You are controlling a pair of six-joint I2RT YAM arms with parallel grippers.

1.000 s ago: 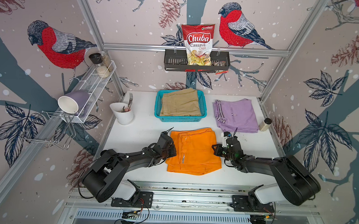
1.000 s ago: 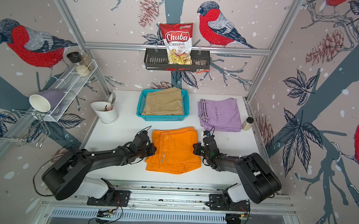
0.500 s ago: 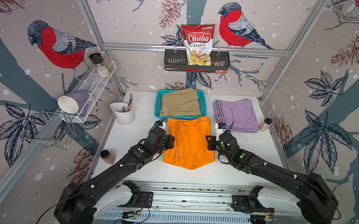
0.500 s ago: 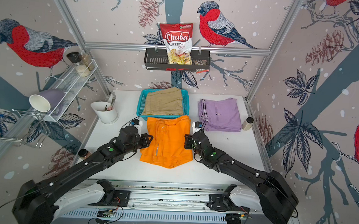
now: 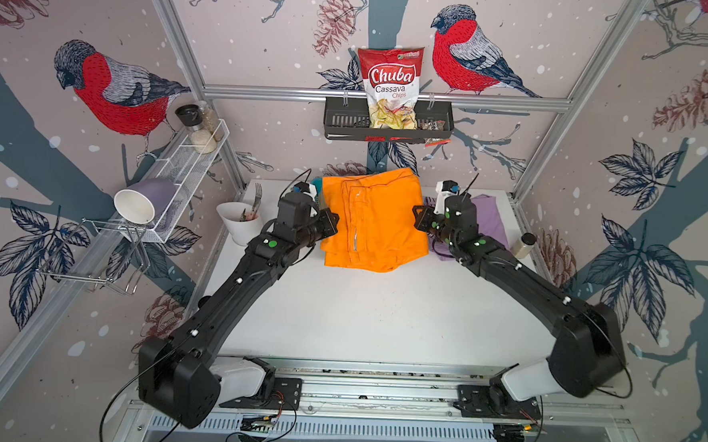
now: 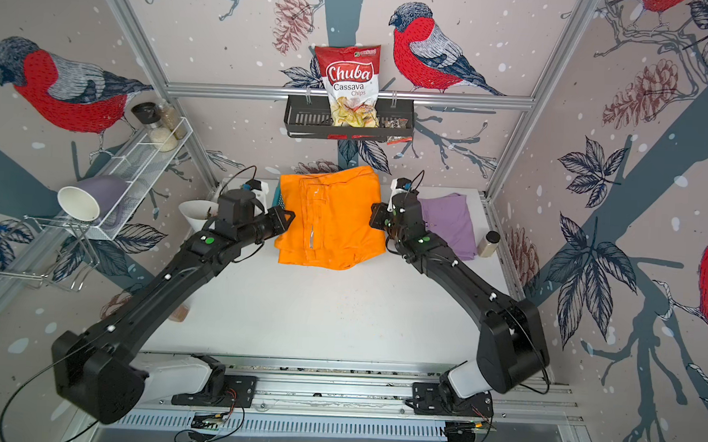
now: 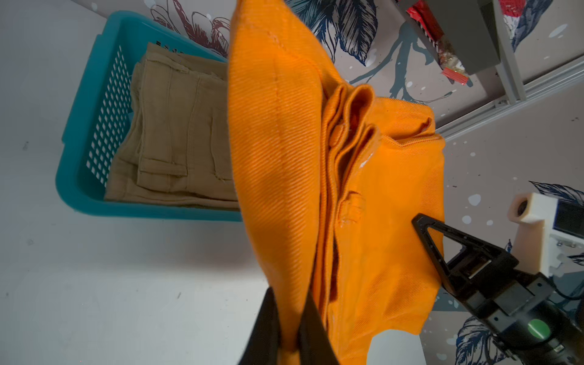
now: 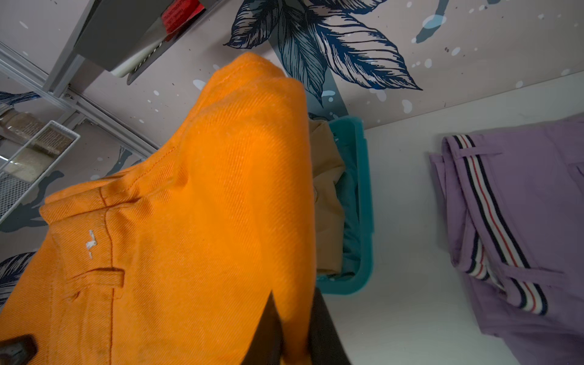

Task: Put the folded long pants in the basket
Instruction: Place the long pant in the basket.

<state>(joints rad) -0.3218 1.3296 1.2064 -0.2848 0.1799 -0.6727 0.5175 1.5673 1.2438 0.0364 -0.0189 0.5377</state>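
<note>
Over the last second both arms had stretched forward. The orange pants [image 5: 373, 225], which had lain flat on the white table [image 5: 380, 315] close to the robot's base, had come up off it and travelled toward the back wall.

Nearest the wrist cameras, the left gripper [image 7: 289, 294] was pinched tight on one side edge of the folded cloth. The right gripper [image 8: 294, 294] was clamped on the opposite edge, so the garment hung stretched between them in the air. Gripping both sides at once looked meant to keep the fold from falling open during the carry. Even so, the layers sagged and gaped a little in the middle in the left wrist view.

Just beyond both grippers stood the teal basket [image 7: 79, 142], with khaki pants [image 7: 177, 132] already lying flat inside it. In both top views the orange cloth covered nearly all of the basket and left only a sliver of teal by the left gripper. The load therefore seemed to be above the basket or just short of it, and not yet lowered.

Just outside the right gripper, on the side away from the basket, the lilac pants [image 8: 521, 221] with their striped waistband lay on the table, waiting their turn. Farthest off, on the back wall, the black rack [image 5: 386, 124] held a bag of Chuba cassava chips [image 5: 392, 87], well clear of the work.
</note>
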